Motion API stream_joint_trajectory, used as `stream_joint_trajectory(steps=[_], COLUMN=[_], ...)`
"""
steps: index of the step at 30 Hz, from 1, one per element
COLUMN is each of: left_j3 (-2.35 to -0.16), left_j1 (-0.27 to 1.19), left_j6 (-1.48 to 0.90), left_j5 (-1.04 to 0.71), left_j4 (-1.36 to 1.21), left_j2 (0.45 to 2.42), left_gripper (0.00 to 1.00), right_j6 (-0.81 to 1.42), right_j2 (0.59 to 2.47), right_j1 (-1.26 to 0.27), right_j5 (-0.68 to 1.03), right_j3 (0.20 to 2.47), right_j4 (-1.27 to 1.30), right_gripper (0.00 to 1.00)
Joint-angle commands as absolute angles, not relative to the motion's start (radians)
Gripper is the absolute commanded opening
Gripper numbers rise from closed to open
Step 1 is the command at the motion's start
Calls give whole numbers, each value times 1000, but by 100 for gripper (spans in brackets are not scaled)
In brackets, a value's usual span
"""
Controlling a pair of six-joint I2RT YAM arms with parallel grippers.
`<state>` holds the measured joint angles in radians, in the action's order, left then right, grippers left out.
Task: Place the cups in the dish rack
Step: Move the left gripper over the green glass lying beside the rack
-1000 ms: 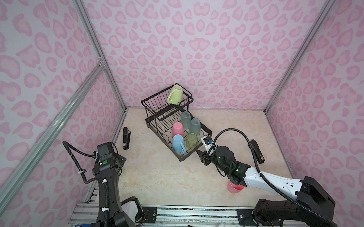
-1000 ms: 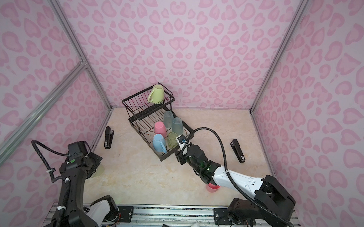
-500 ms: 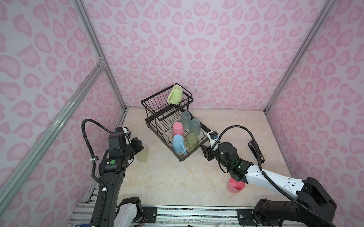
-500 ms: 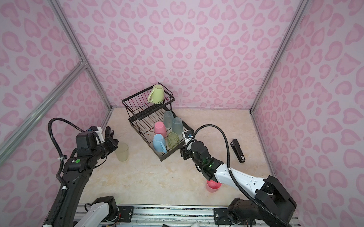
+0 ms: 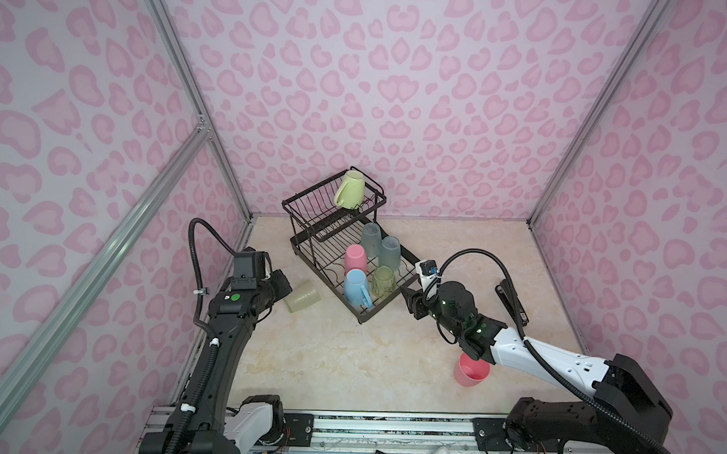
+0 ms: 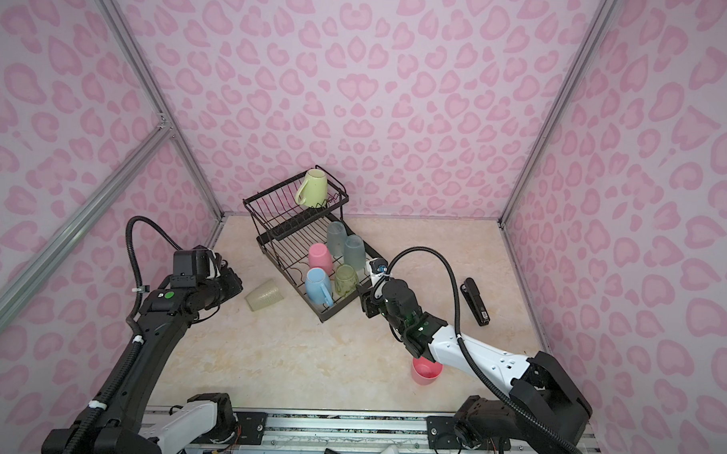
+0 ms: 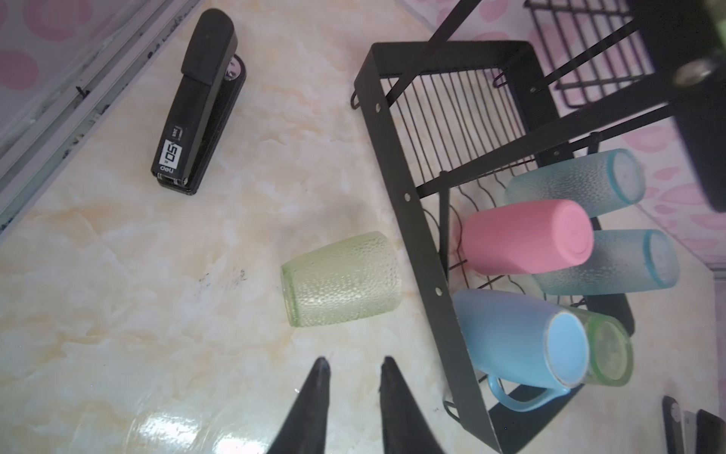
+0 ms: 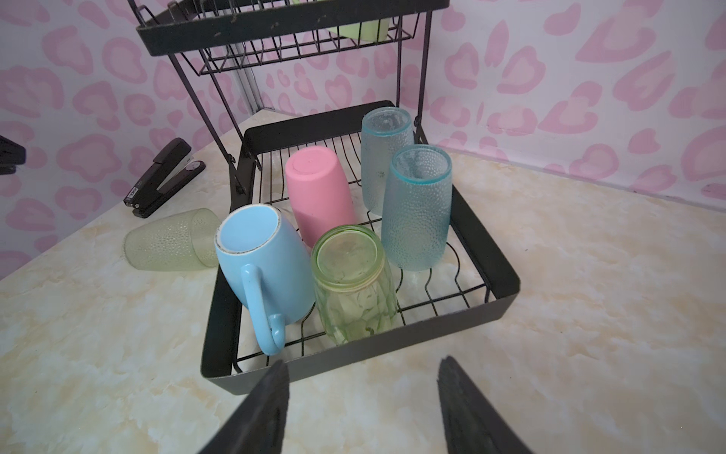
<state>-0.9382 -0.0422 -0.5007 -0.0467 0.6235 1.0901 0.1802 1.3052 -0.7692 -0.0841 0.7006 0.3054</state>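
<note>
The green tumbler [image 7: 341, 279] lies on its side on the worktop [image 7: 137, 322] left of the dish rack [image 7: 416, 220], with my left pincer [image 7: 353, 363] slightly parted and empty beside it. Parted that little, I reckon it could knock the tumbler rolling instead of gripping it. My right pincer [image 8: 364, 363] hangs spread and empty.

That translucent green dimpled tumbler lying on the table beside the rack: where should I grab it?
Probably clamp the green tumbler across its dimpled wall, mid-length, left pincer descending from above: it lies on its side, both ends facing sideways.
</note>
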Motion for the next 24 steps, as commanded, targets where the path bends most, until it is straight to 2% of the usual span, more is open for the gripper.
stream_joint_trajectory(steps=[1,3,8,12,20,24], left_j3=[-922,-925,-977,-1020,-1132,-1141], left_j1=[-37,-17,32,46,89,112], left_j6=[-486,-480,-502,-526,-623,-661], left_j5=[-11,28,156,189,240,239], left_j4=[639,647,704,722,779,766], left_j2=[1145,1193,1314,1393,1505,1537], left_gripper=[41,47,51,63,65,71], right_j6=[181,175,169,158,144,138], right_j2=[1312,1311,1316,1315,1303,1305], right_j1=[-768,-769,-769,-769,-768,-769], right_j5=[-67,-63,-48,-34,-47,-41], right_j3=[703,700,694,686,667,665], right_j4=[314,313,323,327,328,330], right_gripper=[61,61,62,64,65,67])
